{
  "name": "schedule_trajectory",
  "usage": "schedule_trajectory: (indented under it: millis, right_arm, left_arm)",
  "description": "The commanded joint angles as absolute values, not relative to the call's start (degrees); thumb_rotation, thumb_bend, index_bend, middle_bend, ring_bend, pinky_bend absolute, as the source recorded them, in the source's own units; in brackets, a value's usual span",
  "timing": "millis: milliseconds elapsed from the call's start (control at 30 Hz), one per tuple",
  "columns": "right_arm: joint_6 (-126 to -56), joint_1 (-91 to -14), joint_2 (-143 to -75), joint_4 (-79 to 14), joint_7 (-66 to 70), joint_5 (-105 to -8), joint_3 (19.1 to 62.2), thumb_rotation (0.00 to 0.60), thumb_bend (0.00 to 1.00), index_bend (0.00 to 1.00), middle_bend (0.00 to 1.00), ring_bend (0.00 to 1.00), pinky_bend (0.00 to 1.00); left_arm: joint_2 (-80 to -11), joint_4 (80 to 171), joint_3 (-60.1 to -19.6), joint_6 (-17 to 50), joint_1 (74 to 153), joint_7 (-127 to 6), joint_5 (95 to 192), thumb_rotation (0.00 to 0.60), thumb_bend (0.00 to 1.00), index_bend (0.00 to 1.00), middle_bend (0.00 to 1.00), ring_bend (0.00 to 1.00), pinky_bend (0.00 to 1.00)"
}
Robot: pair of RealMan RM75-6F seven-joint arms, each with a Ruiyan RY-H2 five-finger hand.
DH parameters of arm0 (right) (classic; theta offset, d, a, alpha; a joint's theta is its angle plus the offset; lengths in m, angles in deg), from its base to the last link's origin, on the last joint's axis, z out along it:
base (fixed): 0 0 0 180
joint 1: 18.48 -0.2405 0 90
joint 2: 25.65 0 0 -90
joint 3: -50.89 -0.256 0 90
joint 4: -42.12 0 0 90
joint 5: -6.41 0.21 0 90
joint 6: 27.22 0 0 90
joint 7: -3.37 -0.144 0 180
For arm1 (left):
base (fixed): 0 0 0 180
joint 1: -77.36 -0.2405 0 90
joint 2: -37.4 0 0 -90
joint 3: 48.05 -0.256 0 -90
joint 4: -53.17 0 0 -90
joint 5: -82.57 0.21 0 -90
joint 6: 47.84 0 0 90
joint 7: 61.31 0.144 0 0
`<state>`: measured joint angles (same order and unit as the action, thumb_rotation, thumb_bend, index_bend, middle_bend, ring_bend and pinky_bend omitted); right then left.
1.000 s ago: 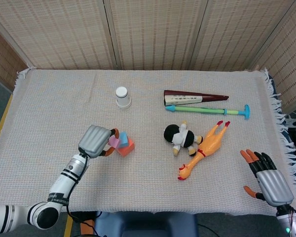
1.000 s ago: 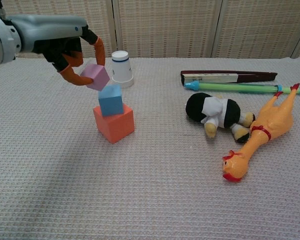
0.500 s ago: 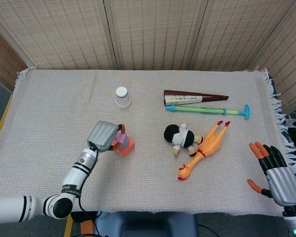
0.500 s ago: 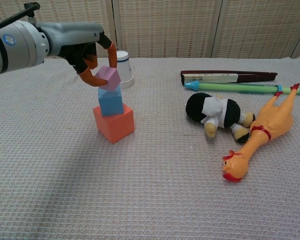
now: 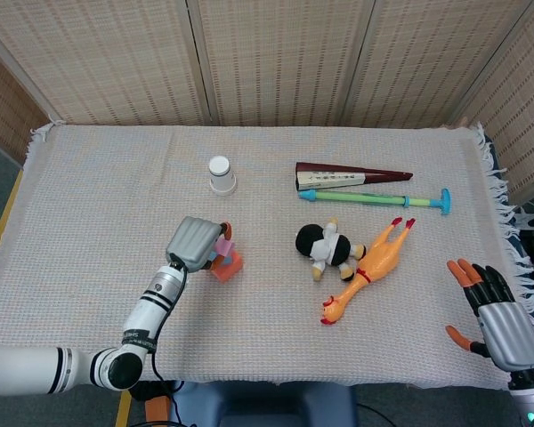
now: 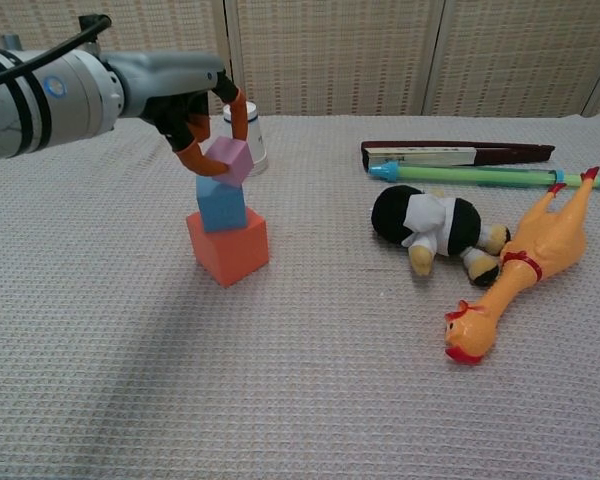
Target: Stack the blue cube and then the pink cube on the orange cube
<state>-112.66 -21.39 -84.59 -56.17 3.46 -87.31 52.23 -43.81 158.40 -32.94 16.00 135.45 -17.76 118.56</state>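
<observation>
Over the last second the left hand [image 6: 195, 115] has carried the pink cube [image 6: 229, 160] rightward and down, from a spot up and to the left of the stack to a place directly over the blue cube [image 6: 220, 204]. The pink cube now sits tilted, its lower edge touching or just above the blue cube's top; the chest view does not settle which. The blue cube already rests on the orange cube [image 6: 228, 246], a little toward that cube's far-left corner, so the first stacking step looks done and the second is at the placing stage. The pink cube seems shifted slightly right of the blue one, so it probably needs levelling before release or it may slide off. The left hand comes in from the left with the forearm roughly level, palm down, orange fingertips [image 6: 239, 112] pinching the pink cube from both sides. In the head view the back of this hand [image 5: 196, 242] hides only part of the stack, pink, blue and orange showing at its right edge. The right hand [image 5: 498, 317] rests at the near right corner of the table [image 5: 89, 187], fingers spread, holding nothing; it has risen slightly within the second. The paper cup [image 6: 242, 132] stands just behind the stack. The plush doll [image 6: 435, 226] and rubber chicken [image 6: 525, 270] lie well to the right, unmoved.
</observation>
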Motion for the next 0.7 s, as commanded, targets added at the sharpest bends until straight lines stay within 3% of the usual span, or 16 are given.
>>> schedule_trajectory:
  millis: [33,300,700]
  right_arm:
    - [-112.6,-21.4,-84.5,-56.3,3.5,-87.3,52.3,0.600,0.12,0.00,0.00,0.00,0.00]
    - [-112.4,-21.4,-84.4,-56.4,3.6,-87.1,52.2,0.600,0.12,0.00,0.00,0.00,0.00]
    - [-111.9,-21.5,-84.3,-56.7,4.2,-86.8,52.3,0.600,0.12,0.00,0.00,0.00,0.00]
  left_arm:
    - [-44.0,158.0,-33.2,16.1,135.8,-17.6,118.3,0.600,0.32,0.52,1.00,1.00,1.00]
    - [-43.9,157.6,-33.9,16.5,136.4,-17.3,117.2,0.600,0.32,0.51,1.00,1.00,1.00]
    - [-43.5,158.0,-34.6,17.3,136.8,-17.5,116.6,0.600,0.32,0.40,1.00,1.00,1.00]
